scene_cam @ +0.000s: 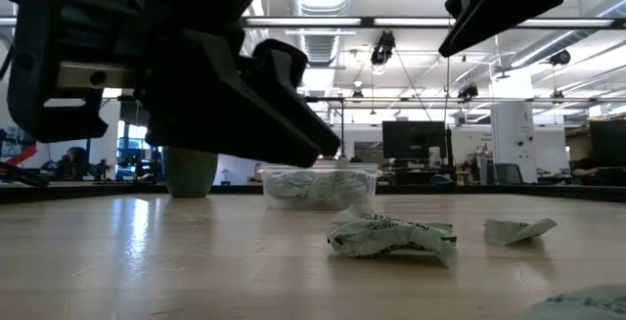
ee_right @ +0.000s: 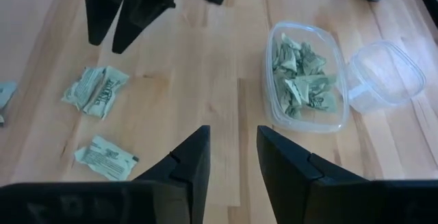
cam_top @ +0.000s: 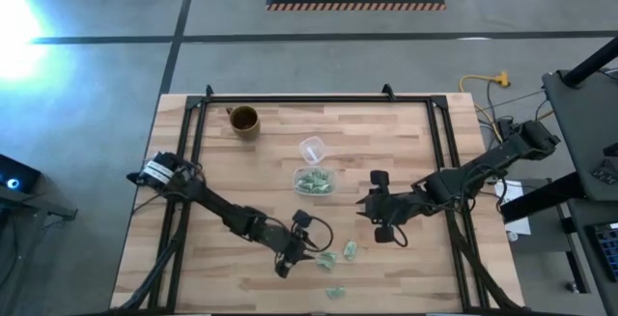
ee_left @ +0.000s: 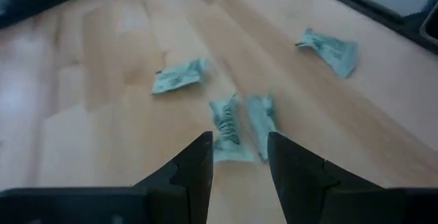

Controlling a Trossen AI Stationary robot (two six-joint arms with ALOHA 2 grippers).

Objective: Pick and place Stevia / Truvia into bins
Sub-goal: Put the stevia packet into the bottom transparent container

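Left gripper [ee_left: 237, 157] sits low over the light wooden table [cam_top: 386, 132], fingers spread with a clear gap, holding nothing. Two pale green-and-white paper packets [ee_left: 241, 125] lie side by side straight ahead of its tips, the nearer one reaching into the gap between the fingers. A third packet [ee_left: 179, 76] lies near those two and a fourth [ee_left: 332, 49] well apart, toward the table's dark edge rail. Bare wood all round the packets.

Right gripper [ee_right: 231, 157] hangs over the table, fingers parted, nothing between them. Ahead of it is the clear shallow rounded-rectangular plastic container [ee_right: 306, 76], holding a pile of packets. A smaller clear cup [ee_right: 384, 73] touches the container's side; a brown mug [cam_top: 243, 120] stands well beyond. Open wood between right gripper and container.
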